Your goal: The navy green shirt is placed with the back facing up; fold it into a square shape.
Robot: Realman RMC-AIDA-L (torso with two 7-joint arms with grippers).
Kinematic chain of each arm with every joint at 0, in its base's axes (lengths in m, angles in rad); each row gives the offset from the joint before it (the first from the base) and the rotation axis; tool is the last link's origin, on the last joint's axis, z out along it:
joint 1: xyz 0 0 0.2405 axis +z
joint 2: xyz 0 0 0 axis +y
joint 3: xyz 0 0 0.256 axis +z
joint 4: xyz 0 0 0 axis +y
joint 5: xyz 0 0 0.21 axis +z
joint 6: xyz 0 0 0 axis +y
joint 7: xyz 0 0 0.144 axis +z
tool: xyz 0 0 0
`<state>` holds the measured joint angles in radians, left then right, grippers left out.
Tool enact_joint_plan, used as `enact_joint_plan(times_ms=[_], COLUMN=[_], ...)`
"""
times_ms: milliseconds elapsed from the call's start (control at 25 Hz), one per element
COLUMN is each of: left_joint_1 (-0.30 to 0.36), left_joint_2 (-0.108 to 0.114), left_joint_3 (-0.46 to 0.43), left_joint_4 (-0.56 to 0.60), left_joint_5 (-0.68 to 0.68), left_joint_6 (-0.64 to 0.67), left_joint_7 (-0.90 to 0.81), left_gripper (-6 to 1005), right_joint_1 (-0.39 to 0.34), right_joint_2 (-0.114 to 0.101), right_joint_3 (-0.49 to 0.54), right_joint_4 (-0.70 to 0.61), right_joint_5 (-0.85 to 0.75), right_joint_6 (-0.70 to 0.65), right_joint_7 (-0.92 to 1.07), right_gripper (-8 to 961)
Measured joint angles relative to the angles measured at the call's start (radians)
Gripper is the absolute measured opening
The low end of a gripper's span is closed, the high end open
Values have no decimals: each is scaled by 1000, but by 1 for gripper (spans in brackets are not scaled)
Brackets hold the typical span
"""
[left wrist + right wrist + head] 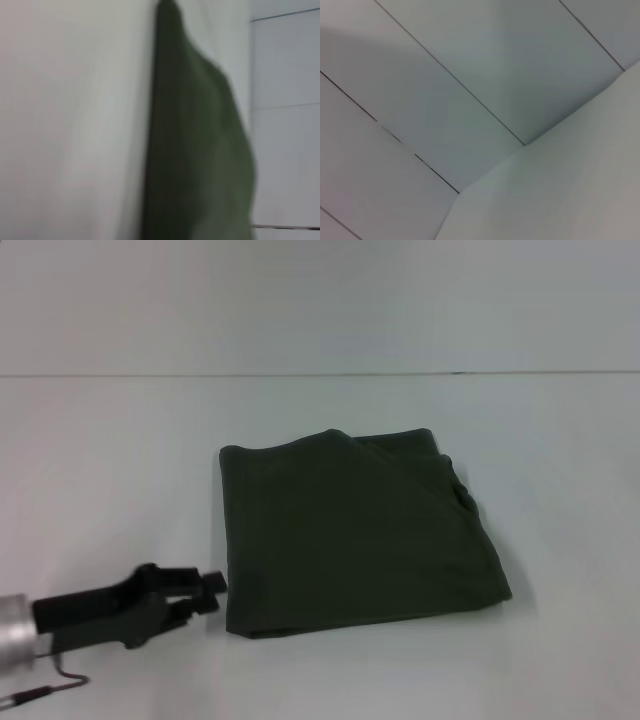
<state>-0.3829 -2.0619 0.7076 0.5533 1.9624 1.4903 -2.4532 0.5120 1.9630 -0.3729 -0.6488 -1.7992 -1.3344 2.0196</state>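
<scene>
Head view first: the shirt (355, 535) lies on the white table (120, 470), near the middle and a little to the right. It is folded into a shape close to a square, dark olive green, with only plain cloth showing on top. Its left edge is straight, and the near edge runs slightly upward toward the right. At the far right corner some layers bunch up and make small wrinkles. The left gripper (205, 595) comes in from the lower left — it is low over the table, just beside the near left corner of the shirt, and I see a thin gap between its tip and the cloth. Its fingers are close together and hold nothing. A thin cable (55, 680) hangs under the arm. The right arm does not appear in this view.

Left wrist view: the shirt (200, 150) fills a large part of the picture as a dark green mass on the table (75, 125), blurred. The gripper's own fingers are not visible there.

Right wrist view: only pale wall panels (470, 65) with thin dark seams and a white surface (570, 185) — no shirt and no fingers.
</scene>
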Motion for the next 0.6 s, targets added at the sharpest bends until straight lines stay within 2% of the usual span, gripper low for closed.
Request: enact_joint_plan(times_ms=[40,160,280,360,520,600], left_joint_1=[6,17,7,-13,-69,-92], left_joint_2=[7,13,5,3,19,30], left_joint_3=[-35,-130,-203,-209,-178,-150], left_joint_4=[3,33,55,57,60,65], left_joint_5=[0,-21,-61,-69,-46,-29], left_joint_6=[44,176,320,354,278,218], left_joint_7=[26,144,413,543,651,663], left_gripper=[153,416,488,536,632,680], right_joint_1=[0,-1,-7,-9,-8,-4], right_joint_2=[-2,-5,-8,-10,-8,6], right_joint_3=[-2,-18,-47,-76,-145,-179], right_joint_4=[0,-2,-14,-31,-64,-82], right_joint_5=[-1,-18,-66,-110,-188,-198], right_joint_6=[1,2,-3,-11,-104,-162], right_joint_7=[1,0,-12,-34,-211,-335], right_gripper=[797,804,803,800,796,794])
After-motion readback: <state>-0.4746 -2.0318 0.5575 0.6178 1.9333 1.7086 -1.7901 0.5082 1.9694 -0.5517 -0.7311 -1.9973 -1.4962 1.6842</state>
